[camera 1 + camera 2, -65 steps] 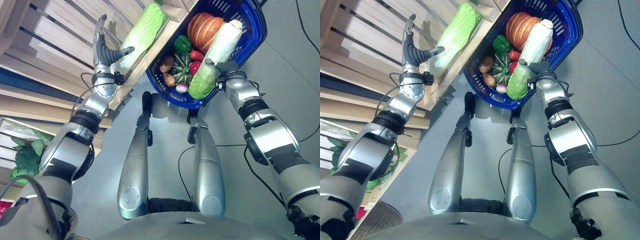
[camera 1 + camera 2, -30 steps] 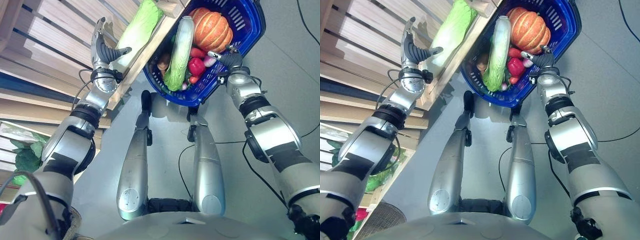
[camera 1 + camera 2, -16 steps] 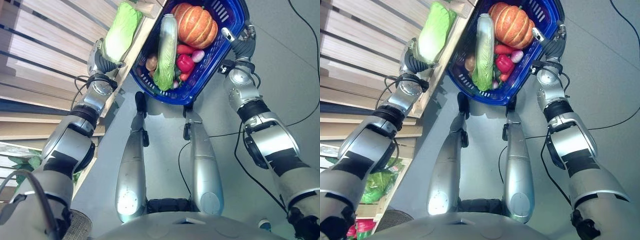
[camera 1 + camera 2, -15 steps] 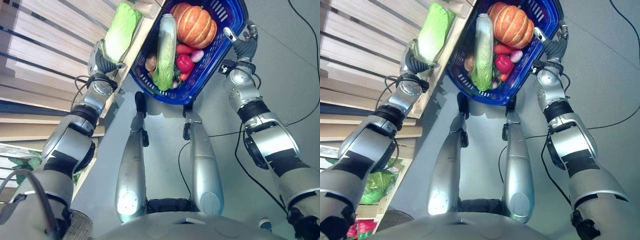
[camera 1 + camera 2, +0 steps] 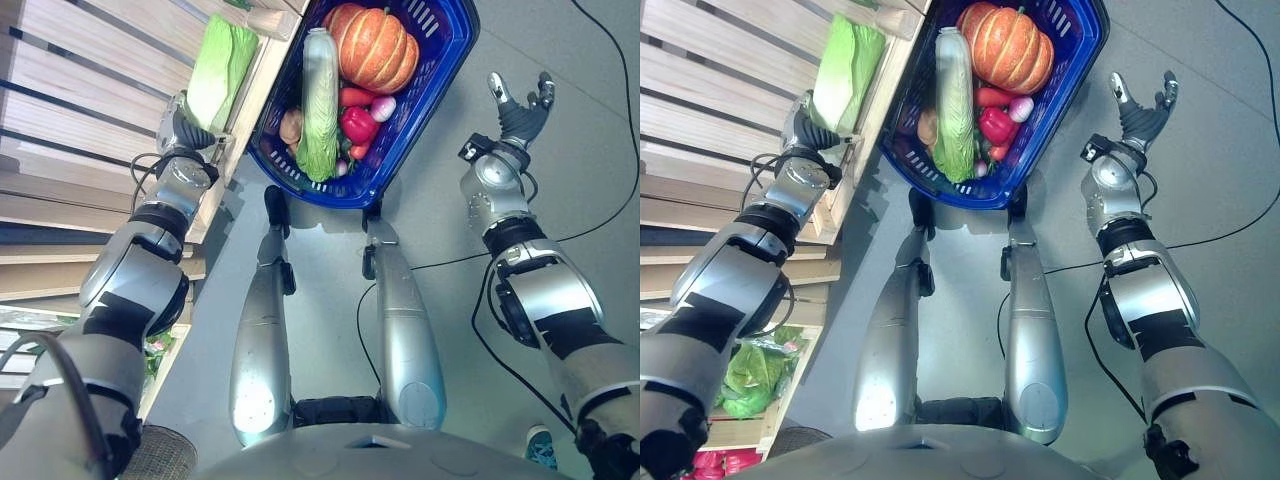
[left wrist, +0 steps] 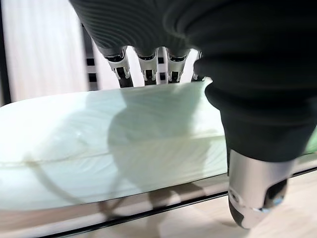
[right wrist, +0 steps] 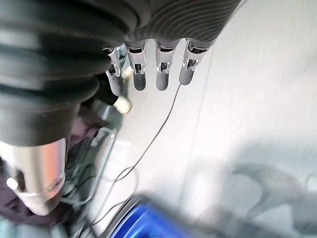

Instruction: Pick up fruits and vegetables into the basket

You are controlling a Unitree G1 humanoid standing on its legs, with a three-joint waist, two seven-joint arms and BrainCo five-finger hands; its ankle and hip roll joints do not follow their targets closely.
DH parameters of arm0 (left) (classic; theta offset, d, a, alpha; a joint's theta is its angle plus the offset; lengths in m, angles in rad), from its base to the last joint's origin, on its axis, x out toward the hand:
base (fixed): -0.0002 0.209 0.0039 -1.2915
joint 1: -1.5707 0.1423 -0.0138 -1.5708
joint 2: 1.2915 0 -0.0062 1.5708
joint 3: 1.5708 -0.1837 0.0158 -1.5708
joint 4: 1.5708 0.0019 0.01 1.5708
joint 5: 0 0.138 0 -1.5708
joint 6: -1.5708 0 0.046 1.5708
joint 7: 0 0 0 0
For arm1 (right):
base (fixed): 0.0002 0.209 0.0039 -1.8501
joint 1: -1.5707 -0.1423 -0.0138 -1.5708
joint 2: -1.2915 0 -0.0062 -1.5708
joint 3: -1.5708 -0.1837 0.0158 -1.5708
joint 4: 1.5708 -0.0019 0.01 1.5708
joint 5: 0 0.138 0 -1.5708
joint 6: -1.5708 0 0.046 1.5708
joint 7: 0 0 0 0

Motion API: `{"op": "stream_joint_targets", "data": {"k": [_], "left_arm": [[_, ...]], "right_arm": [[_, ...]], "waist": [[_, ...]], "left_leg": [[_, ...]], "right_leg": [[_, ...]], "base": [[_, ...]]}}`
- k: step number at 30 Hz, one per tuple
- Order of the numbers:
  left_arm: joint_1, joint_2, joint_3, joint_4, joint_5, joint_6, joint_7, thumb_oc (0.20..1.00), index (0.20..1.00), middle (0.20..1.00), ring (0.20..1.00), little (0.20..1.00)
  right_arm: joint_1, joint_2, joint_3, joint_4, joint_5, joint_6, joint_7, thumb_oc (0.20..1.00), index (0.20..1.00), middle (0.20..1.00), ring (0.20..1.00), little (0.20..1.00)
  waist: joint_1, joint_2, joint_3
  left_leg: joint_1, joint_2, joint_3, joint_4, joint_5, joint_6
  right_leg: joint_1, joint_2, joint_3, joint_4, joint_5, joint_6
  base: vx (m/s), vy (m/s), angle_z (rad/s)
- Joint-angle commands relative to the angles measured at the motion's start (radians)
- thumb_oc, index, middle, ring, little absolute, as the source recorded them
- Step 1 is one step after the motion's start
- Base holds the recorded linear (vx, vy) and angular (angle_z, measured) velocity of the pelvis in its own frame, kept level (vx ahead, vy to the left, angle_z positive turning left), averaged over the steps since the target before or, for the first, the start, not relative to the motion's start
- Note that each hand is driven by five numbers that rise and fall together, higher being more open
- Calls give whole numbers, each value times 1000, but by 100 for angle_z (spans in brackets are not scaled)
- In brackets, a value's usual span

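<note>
A blue basket (image 5: 452,58) on the floor holds an orange pumpkin (image 5: 375,48), a long napa cabbage (image 5: 318,95), a red pepper (image 5: 358,124) and smaller vegetables. My right hand (image 5: 520,110) is off to the basket's right, above the grey floor, open with spread fingers and holding nothing. A second napa cabbage (image 5: 220,62) lies on the wooden shelf edge. My left hand (image 5: 182,128) is right at its near end. In the left wrist view this pale cabbage (image 6: 109,144) lies across the left hand (image 6: 247,99).
Wooden slatted shelves (image 5: 90,70) run along the left, with bagged leafy greens (image 5: 755,375) on a lower level. Grey floor spreads right of the basket, whose blue rim (image 7: 148,223) appears in the right wrist view.
My right hand let the long cabbage into the basket, then drew away to the right and opened. My left hand closed in on the shelf cabbage. The camera also shifted.
</note>
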Motion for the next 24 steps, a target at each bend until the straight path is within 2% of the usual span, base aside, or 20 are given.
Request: {"op": "stream_joint_targets", "data": {"k": [1, 10, 18, 19, 20, 24], "left_arm": [[18, 8, 37, 90, -18, 20, 17, 1000, 1000, 1000, 1000, 1000], [-3, 17, 49, 139, -25, 66, 6, 1000, 1000, 1000, 1000, 1000], [-10, 13, 36, 162, -9, 104, -79, 1000, 1000, 1000, 1000, 1000], [-10, 11, 31, 166, -3, 101, -97, 504, 504, 504, 504, 504], [-11, 11, 28, 167, -3, 101, -108, 219, 219, 219, 219, 219], [-8, 13, 21, 168, -13, 93, -136, 200, 200, 200, 200, 200]], "right_arm": [[50, -48, -24, 40, 36, -19, 23, 1000, 1000, 1000, 1000, 1000], [53, -60, -30, 120, 53, -23, 71, 1000, 1000, 1000, 1000, 1000], [35, -52, -18, 105, 50, -37, 67, 1000, 1000, 1000, 1000, 1000], [32, -50, -18, 103, 49, -39, 68, 1000, 1000, 1000, 1000, 1000], [28, -50, -17, 103, 49, -39, 67, 1000, 1000, 1000, 1000, 1000], [26, -46, -12, 92, 50, -39, 63, 1000, 1000, 1000, 1000, 1000]], "waist": [[-20, 0, -42], [-20, -9, -42], [-20, -12, -42], [-20, -12, -42], [-19, -13, -42], [-19, -14, -42]], "left_leg": [[-57, -46, 4, 105, -107, 13], [-66, -42, 2, 106, -115, 14], [-67, -41, 3, 102, -115, 10], [-67, -40, 4, 101, -115, 9], [-68, -40, 4, 100, -115, 9], [-63, -39, 5, 92, -113, 8]], "right_leg": [[36, 42, -34, -50, -2, 49], [27, 43, -34, -53, -4, 50], [29, 41, -35, -62, -3, 53], [28, 40, -36, -63, -3, 53], [28, 40, -36, -65, -2, 53], [33, 41, -36, -73, 1, 54]], "base": [[0, 0, 0], [3, -2, -1], [-1, -2, -1], [0, 0, 0], [0, 0, 0], [0, 0, 0]]}}
